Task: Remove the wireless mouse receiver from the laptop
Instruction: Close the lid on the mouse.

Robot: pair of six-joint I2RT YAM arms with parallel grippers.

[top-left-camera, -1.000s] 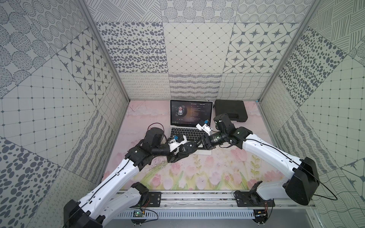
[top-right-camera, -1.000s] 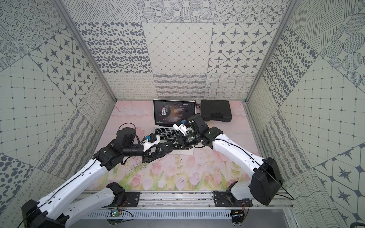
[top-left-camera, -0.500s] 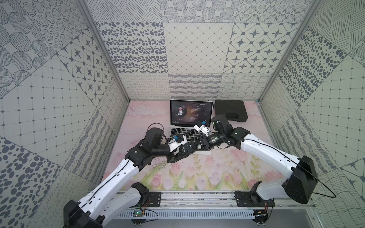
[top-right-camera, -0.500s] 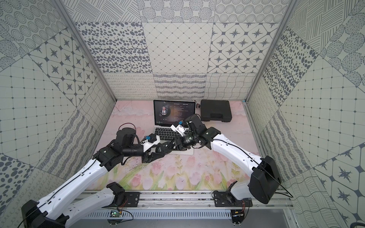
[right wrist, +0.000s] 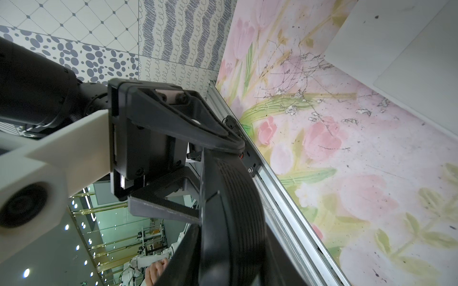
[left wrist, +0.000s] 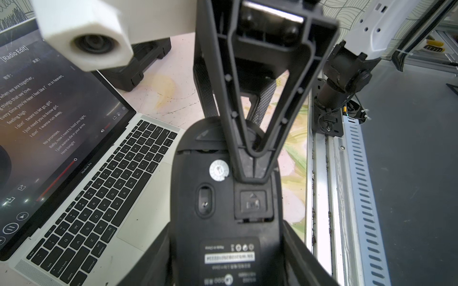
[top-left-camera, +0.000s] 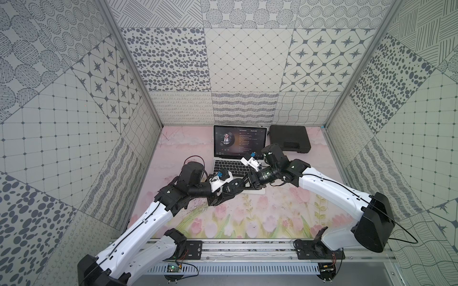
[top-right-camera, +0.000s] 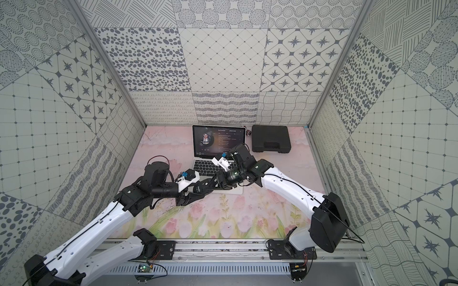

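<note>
The silver laptop [top-left-camera: 239,142] [top-right-camera: 218,140] [left wrist: 104,188] stands open at the back of the mat, its screen lit. The wireless mouse receiver shows in no view. A black oval mouse [left wrist: 218,198] [top-left-camera: 231,188] hangs over the laptop's front edge, underside toward the left wrist camera. My left gripper [left wrist: 225,224] [top-left-camera: 223,195] [top-right-camera: 192,195] is shut on its sides. My right gripper [left wrist: 247,148] [right wrist: 230,247] [top-left-camera: 241,184] [top-right-camera: 210,183] is shut on the mouse's other end, one finger across the underside and one behind.
A flat black toolbox [top-left-camera: 290,141] [top-right-camera: 270,138] [left wrist: 138,62] lies right of the laptop at the back. The arms' metal rail [top-left-camera: 247,247] runs along the front edge. Patterned walls close in three sides of the floral mat [top-left-camera: 247,218].
My right gripper has moved left toward the left gripper and its jaws have narrowed onto the mouse. The left arm and the mouse have stayed put.
</note>
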